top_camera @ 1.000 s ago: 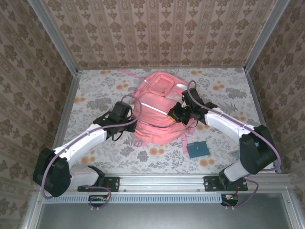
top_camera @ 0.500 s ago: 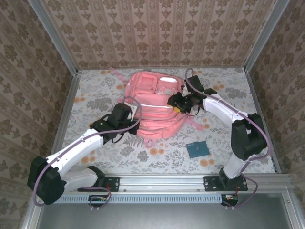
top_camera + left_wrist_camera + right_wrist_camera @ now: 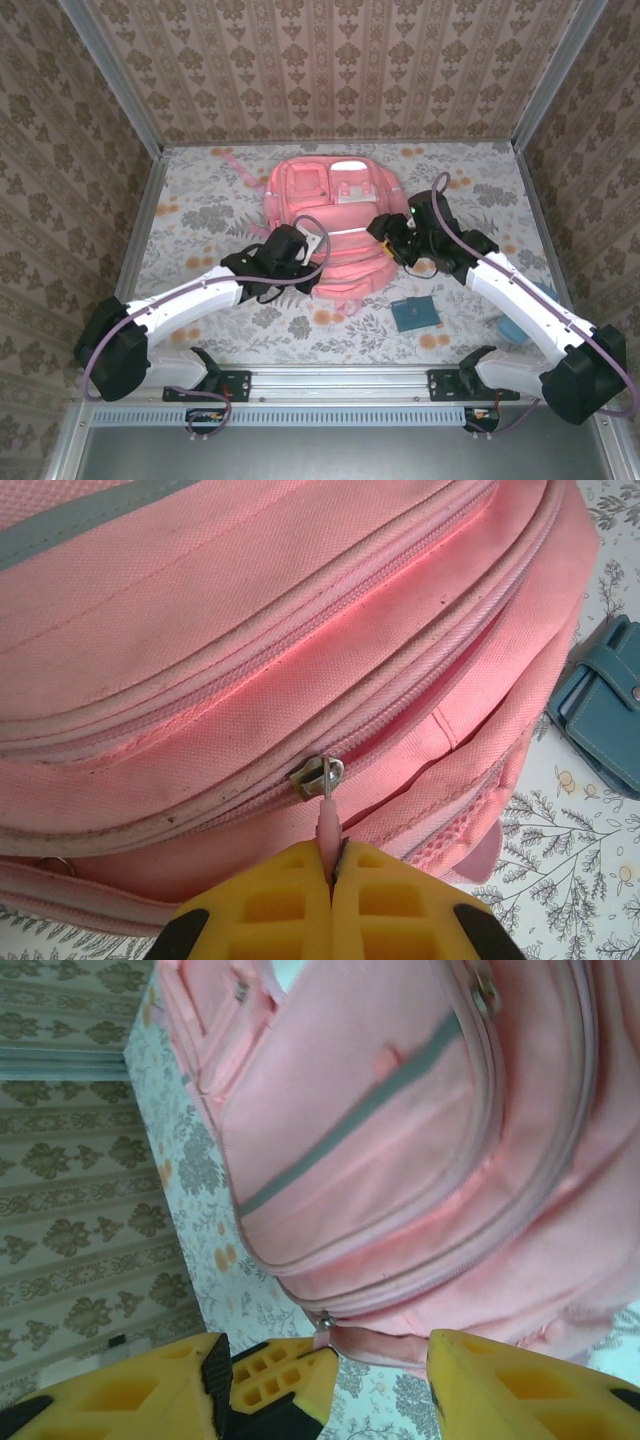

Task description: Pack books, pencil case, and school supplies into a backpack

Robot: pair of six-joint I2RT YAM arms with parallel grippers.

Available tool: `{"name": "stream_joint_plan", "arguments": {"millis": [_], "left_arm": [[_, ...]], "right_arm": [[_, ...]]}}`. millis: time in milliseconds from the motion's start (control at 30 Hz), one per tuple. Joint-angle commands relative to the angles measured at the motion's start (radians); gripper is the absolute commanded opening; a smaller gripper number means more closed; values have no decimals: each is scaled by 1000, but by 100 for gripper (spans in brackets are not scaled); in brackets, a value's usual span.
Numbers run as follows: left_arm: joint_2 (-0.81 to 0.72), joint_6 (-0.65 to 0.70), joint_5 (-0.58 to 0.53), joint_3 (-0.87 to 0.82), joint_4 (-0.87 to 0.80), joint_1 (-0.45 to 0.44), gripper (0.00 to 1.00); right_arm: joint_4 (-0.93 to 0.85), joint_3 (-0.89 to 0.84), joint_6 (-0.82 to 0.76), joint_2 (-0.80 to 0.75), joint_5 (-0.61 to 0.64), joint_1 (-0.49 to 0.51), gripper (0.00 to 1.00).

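The salmon-pink backpack [image 3: 325, 205] lies flat mid-table, front pockets up. My left gripper [image 3: 318, 262] is at its near edge, shut on the pink zipper pull [image 3: 328, 830] that hangs from the metal slider [image 3: 318, 777]; the zip beside it looks closed. My right gripper [image 3: 386, 238] hovers open at the backpack's right side, its yellow fingers [image 3: 530, 1380] wide apart with nothing held. It looks across the backpack [image 3: 400, 1140] at the left gripper's fingers [image 3: 290, 1375]. A small teal book [image 3: 413, 313] lies on the table right of the backpack [image 3: 300, 630], also seen as the teal book [image 3: 605, 720].
A pale blue piece of the pencil case [image 3: 512, 328] peeks out by the right arm near the right wall. Pink straps [image 3: 240, 160] trail off the backpack's far left corner. Patterned walls close in the floral table [image 3: 200, 210] on three sides.
My right gripper has opened, let go of the backpack and drawn back to the right. The backpack has settled flat. My left gripper has moved right along the near edge, still shut on the pull.
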Motion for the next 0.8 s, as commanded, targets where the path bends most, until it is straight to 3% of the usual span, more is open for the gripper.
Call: {"name": "stream_joint_plan", "arguments": {"millis": [0, 367, 467, 767], "left_arm": [[4, 10, 22, 55, 78, -16, 0], [5, 8, 27, 64, 74, -29, 0], [6, 3, 20, 69, 75, -28, 0], [22, 6, 41, 81, 79, -32, 0]], "right_arm": [[37, -54, 170, 12, 83, 48, 54], [276, -133, 340, 155, 21, 114, 43], [293, -156, 407, 169, 46, 135, 32], [412, -211, 510, 196, 71, 152, 40]]}}
